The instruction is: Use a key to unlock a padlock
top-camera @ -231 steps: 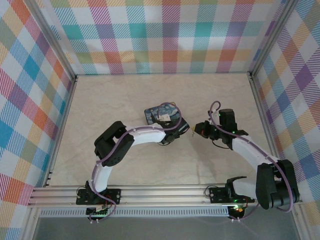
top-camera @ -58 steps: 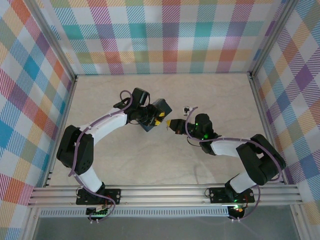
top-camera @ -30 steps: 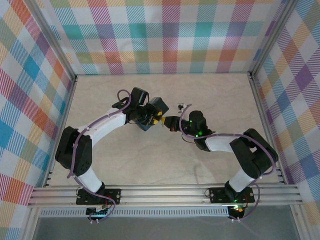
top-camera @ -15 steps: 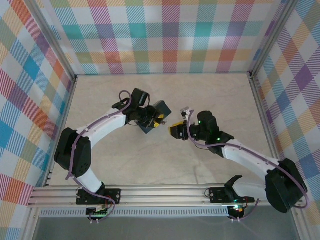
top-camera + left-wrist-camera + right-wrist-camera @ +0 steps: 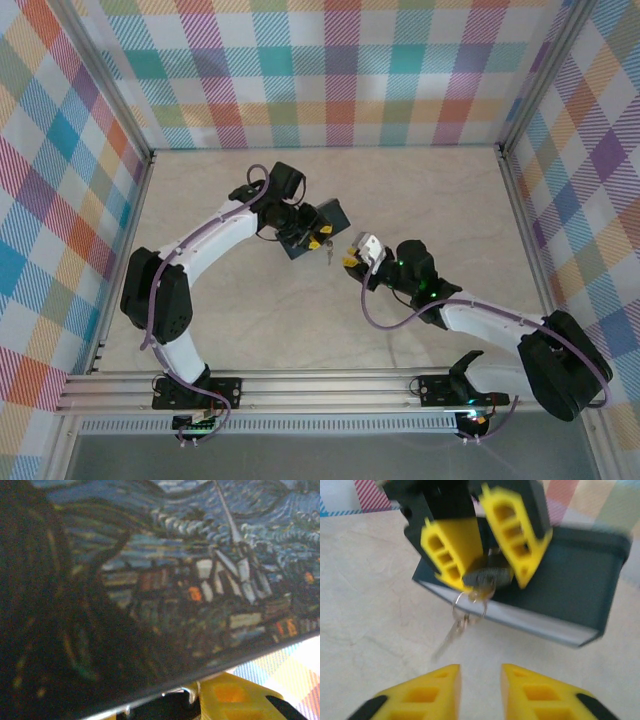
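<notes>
Padlock (image 5: 487,575), small and dark, sits clamped between the left gripper's (image 5: 491,580) yellow fingers, near the middle of the pale marbled table (image 5: 420,200). The blue painted tin (image 5: 570,587) lies just behind it, its swirly lid close up in the left wrist view. The right gripper (image 5: 480,685) hovers near, its fingers a narrow gap apart and empty. The key (image 5: 451,632) dangles from a ring just below the padlock, clear of the right fingers.

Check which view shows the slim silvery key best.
Right wrist: the slim silvery key dangles on a ring below the dark padlock, blurred but whole. Top external: a speck. Left wrist: cannot tell it past the blue painted tin.
</notes>
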